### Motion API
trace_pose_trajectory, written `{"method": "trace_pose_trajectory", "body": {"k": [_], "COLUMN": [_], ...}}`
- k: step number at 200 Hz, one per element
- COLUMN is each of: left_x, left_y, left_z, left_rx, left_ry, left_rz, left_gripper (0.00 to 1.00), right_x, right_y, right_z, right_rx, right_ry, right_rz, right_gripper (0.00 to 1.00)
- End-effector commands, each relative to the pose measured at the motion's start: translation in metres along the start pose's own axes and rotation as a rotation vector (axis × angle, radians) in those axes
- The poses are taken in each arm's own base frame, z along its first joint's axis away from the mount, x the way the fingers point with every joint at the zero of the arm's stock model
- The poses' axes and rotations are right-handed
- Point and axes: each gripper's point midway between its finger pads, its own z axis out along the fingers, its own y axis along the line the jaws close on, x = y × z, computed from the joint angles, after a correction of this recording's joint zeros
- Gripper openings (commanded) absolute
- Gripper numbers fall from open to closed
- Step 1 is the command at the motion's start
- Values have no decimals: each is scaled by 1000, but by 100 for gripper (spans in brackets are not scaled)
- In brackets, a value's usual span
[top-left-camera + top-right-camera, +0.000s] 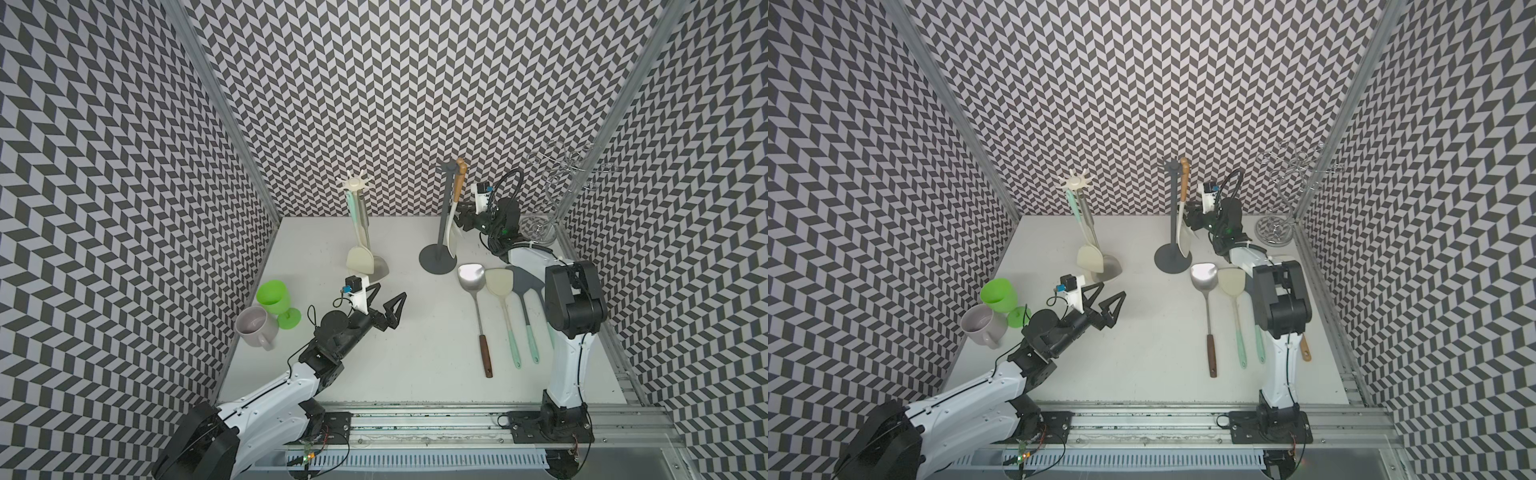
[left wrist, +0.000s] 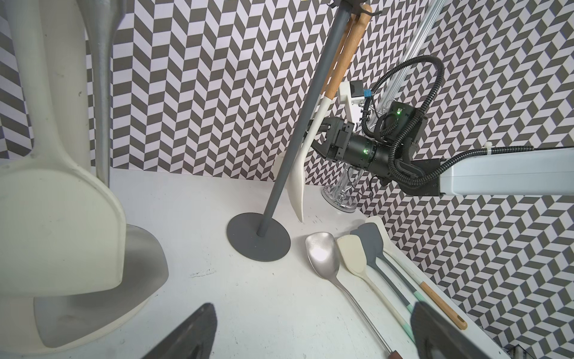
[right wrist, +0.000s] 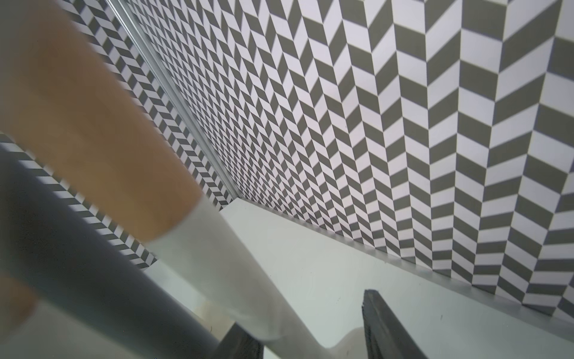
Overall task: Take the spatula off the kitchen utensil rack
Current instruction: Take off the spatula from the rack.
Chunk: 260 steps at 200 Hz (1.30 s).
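Note:
A spatula with a wooden handle and a white blade hangs from the top hook of the dark grey utensil rack at the back of the table, seen in both top views. My right gripper reaches in from the right at the spatula's white neck. Its jaws straddle the neck: one finger lies against it, the other finger stands off with a gap. My left gripper hovers wide open over the table's middle, holding nothing.
A cream rack with a cream spatula and a metal one stands back left. Several utensils lie on the table beside my right arm. A green goblet and a mug sit at the left edge; a wire stand is in the back right corner.

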Motion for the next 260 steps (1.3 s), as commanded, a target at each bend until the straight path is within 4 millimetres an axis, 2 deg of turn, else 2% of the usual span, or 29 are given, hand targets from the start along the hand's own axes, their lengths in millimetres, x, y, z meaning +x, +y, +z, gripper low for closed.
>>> {"method": "trace_pose_trajectory", "body": {"k": [1,29,49,63,111,151,175,260], "left_x": [0,2,1,0,1,1,0,-5], "left_y": [-1,-2,-4,-4,-4,-4,-4,-5], "left_z": [0,1,1,0,-1,-2,-2,-6], "left_rx": [6,9,19,22,21,21,19,21], "left_ry": [-2,5,3,-3,-4,-5,-9,-27], "left_rz": [13,13,13,13,14,14,14,14], "left_gripper": [99,99,99,99,99,99,99,99], "right_x": [-22,-25,-26,-26,-34,-39,-43,-70], "right_y": [15,19,19,20,25,25,18,18], "right_z": [5,10,12,11,-1,-10,-13,-30], "right_rx": [-90,-106,-97,-91,-43,19,76,164], "right_ry": [-78,-88,-85,-84,-102,-123,-138,-234], "right_rz": [-96,-119,-127,-131,-160,-168,-150,-88], "right_gripper": [51,49,38,34,13,0,0,0]}}
